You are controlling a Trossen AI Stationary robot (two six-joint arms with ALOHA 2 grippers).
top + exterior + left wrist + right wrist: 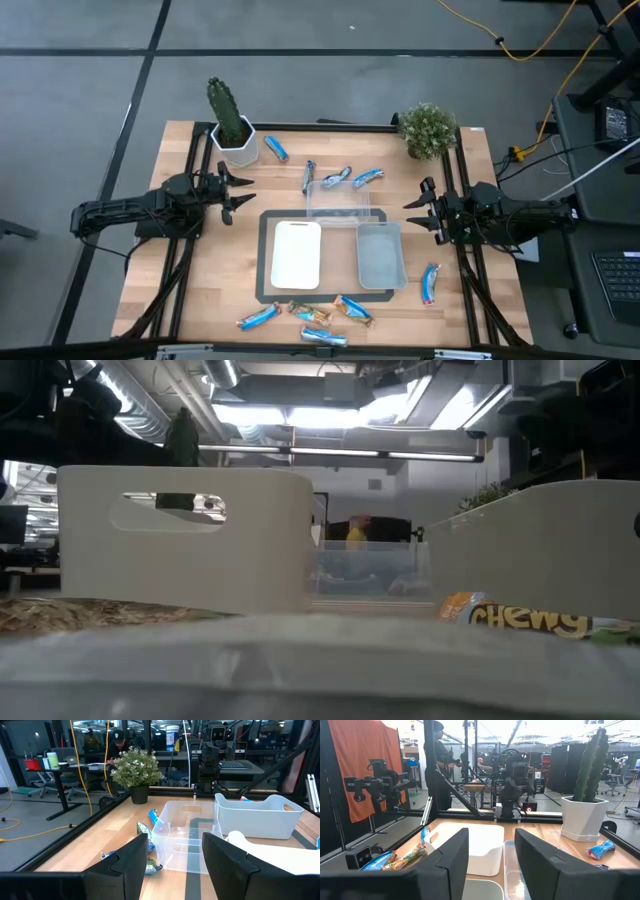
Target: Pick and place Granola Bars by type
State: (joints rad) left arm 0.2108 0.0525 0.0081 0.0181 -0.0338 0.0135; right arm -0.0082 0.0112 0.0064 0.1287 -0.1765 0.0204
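Granola bars in shiny wrappers lie flat on the wooden table in groups: several near the far edge (335,178), several near the near edge (312,315), one at the right (430,283). One bar marked "Chewy" (530,620) shows in the low view. My left gripper (238,192) is open at the table's left side, level and pointing toward the trays; its fingers frame the clear tray (185,835). My right gripper (418,208) is open at the right side, facing the white tray (480,845). Neither touches anything.
A dark mat in the middle carries a white tray (296,254) and a grey tray (380,255); a clear tray (337,198) sits just beyond them. A cactus pot (232,125) and a small bushy plant (428,130) stand at the far corners. People show in the room behind.
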